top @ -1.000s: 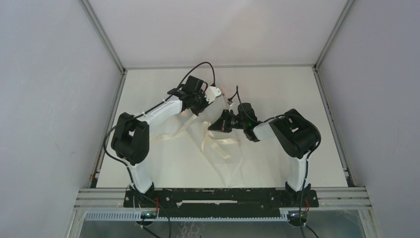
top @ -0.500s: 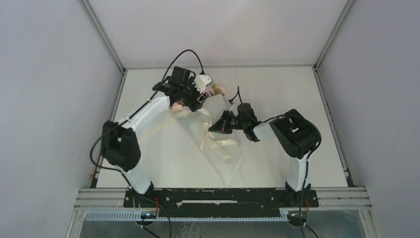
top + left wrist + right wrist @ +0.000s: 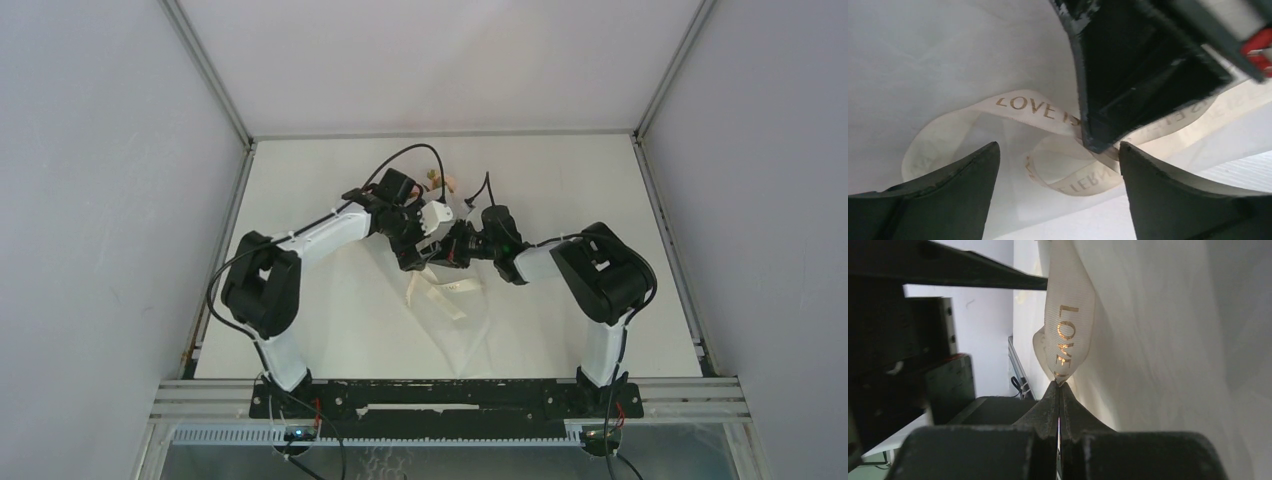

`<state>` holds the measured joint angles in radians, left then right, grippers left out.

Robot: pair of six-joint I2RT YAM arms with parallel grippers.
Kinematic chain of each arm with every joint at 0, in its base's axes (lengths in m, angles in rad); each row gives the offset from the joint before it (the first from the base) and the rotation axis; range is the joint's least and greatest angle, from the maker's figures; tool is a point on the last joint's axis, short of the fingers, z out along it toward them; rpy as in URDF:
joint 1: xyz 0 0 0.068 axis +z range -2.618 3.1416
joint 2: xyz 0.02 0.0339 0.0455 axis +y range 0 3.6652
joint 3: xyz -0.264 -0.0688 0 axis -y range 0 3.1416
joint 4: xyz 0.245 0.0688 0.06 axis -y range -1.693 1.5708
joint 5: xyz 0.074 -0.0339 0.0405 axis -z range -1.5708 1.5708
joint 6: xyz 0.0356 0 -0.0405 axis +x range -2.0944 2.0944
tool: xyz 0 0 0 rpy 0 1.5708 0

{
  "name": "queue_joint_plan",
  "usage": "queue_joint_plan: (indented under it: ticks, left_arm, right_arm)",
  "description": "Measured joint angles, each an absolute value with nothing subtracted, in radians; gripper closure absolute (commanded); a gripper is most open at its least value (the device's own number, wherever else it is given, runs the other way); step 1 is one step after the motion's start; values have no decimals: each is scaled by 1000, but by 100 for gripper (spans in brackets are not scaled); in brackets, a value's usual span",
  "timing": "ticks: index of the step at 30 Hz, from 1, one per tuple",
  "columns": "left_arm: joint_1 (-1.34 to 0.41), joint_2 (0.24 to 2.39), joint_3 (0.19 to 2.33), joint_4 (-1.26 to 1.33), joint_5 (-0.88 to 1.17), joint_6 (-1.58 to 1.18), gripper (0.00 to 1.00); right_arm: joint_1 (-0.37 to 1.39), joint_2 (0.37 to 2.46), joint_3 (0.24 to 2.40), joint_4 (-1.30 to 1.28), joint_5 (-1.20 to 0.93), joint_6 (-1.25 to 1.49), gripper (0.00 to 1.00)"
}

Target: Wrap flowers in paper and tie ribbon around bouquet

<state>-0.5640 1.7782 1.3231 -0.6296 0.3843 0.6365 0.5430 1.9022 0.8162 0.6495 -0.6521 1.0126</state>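
Your left gripper (image 3: 1058, 150) is hanging with its two fingers spread wide apart, and it is holding nothing. It is pointing down at the ribbon (image 3: 1023, 106), which is lying in loose loops on the paper (image 3: 923, 60). One loop is sitting between the open fingers. Gold letters spelling LOVE are showing on the strip.

Just to the right, your right gripper (image 3: 1058, 390) is squeezing shut on a fold of the ribbon. It is pinching the fold at the very tips of its fingers, and the fold is sticking out past the tips with the paper right beside it.

The two grippers are sitting very close together near the middle of the table (image 3: 580, 170). From them, the loose ends of the ribbon are trailing toward the near side.

The flowers (image 3: 440, 182) are peeking out pink on the far side, just beyond both grippers. The paper is spreading from there toward the near edge. From above you cannot tell whether the paper is wrapping around the stems or only lying over them.
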Motion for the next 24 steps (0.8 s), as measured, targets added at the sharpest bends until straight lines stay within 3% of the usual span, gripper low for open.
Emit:
queue_joint_plan:
  ticks: [2, 11, 17, 24]
  left_arm:
    - [-560, 1797, 1323, -621, 373, 632, 19]
    - [-527, 1802, 1323, -635, 409, 633, 20]
    - [-445, 1785, 1323, -685, 495, 625, 38]
    - [-450, 1809, 1323, -694, 506, 590, 37]
  right_arm:
    - [543, 1890, 816, 649, -652, 1014, 100]
    - [537, 1885, 804, 639, -641, 1016, 100]
    - [537, 1885, 799, 631, -636, 1016, 100]
    - [537, 1885, 799, 630, -636, 1013, 100]
